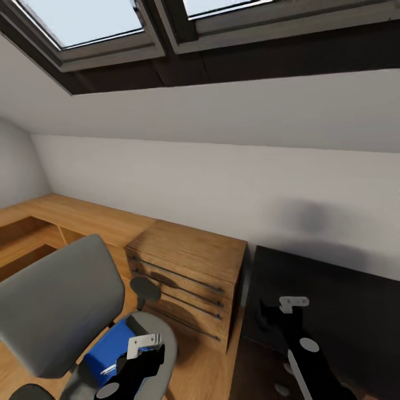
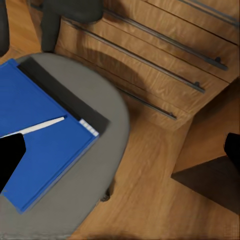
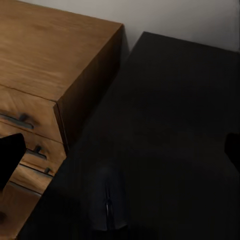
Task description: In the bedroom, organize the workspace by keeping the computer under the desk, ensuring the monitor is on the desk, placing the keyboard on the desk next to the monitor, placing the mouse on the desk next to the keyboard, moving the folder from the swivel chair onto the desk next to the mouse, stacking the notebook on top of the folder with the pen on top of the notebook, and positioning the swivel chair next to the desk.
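Blue folder (image 2: pixel 42 145): lies flat on the grey seat of the swivel chair (image 1: pixel 55 305), a white strip across its cover and a dark spine along the edge nearer the drawers; in the head view its blue corner (image 1: pixel 108 350) peeks out beside the backrest.
Swivel chair: grey seat and backrest, dark armrest pad (image 1: pixel 145 288) on a post, standing on the wooden floor (image 2: pixel 150 200) just beside the chest of drawers.
Mouse (image 3: pixel 107 200): dark, resting on the black surface (image 3: pixel 175 125) near its front edge; hard to make out against the dark top.
Black surface: stands against the white wall (image 1: pixel 222 183), touching or just beside the side of the drawers; I cannot tell which.
Left tool (image 1: pixel 145 345): hangs over the chair seat above the folder, touching nothing; its dark fingers (image 2: pixel 10 160) sit at opposite edges of the wrist view, spread wide and released.
Right tool (image 1: pixel 293 304): hovers over the black surface near the mouse, apart from it; fingers (image 3: pixel 10 157) likewise far apart, released, gripping nothing.
Chest of drawers (image 1: pixel 189 283): wooden, with long dark bar handles; all drawers closed, contents hidden.
Wooden ledge (image 1: pixel 72 214): runs along the wall beyond the chair, with open compartments below.
Skylights (image 1: pixel 83 22): set in the sloped ceiling above.
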Robot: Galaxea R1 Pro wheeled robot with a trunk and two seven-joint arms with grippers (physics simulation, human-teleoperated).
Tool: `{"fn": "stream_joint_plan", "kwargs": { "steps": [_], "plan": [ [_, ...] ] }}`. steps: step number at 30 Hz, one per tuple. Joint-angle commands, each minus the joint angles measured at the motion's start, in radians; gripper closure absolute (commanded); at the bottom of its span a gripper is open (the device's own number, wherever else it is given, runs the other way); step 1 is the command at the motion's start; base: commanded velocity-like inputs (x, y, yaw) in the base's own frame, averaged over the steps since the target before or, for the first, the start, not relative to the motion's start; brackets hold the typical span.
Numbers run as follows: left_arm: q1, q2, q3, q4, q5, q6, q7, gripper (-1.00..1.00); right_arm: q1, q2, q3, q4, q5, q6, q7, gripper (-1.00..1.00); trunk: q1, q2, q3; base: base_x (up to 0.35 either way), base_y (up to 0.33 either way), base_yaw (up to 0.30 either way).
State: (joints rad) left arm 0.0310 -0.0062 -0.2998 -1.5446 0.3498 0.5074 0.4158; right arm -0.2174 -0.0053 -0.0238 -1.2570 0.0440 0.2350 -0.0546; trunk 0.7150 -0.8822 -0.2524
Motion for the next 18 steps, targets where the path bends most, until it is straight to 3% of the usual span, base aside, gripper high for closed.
{"fn": "stream_joint_plan", "kwargs": {
  "steps": [1, 10, 18],
  "plan": [
    [0.0, 0.0, -0.001, -0.002, 0.011, 0.002, 0.009, -1.0, 0.0, 0.0, 0.001, -0.003, 0.004, 0.007, -0.002, -1.0, -0.004, 0.006, 0.002, -0.338, 0.0, 0.0],
    [0.0, 0.001, -0.001, -0.002, 0.011, 0.001, 0.009, -1.0, 0.001, 0.002, 0.002, -0.005, 0.004, 0.009, -0.001, -1.0, -0.039, 0.069, 0.03, -0.339, 0.0, -0.002],
    [0.0, 0.002, 0.001, -0.003, 0.011, 0.0, 0.009, -1.0, 0.001, 0.002, 0.002, -0.001, 0.002, 0.007, -0.001, -1.0, -0.07, 0.125, 0.061, -0.34, -0.017, -0.256]
  ]
}}
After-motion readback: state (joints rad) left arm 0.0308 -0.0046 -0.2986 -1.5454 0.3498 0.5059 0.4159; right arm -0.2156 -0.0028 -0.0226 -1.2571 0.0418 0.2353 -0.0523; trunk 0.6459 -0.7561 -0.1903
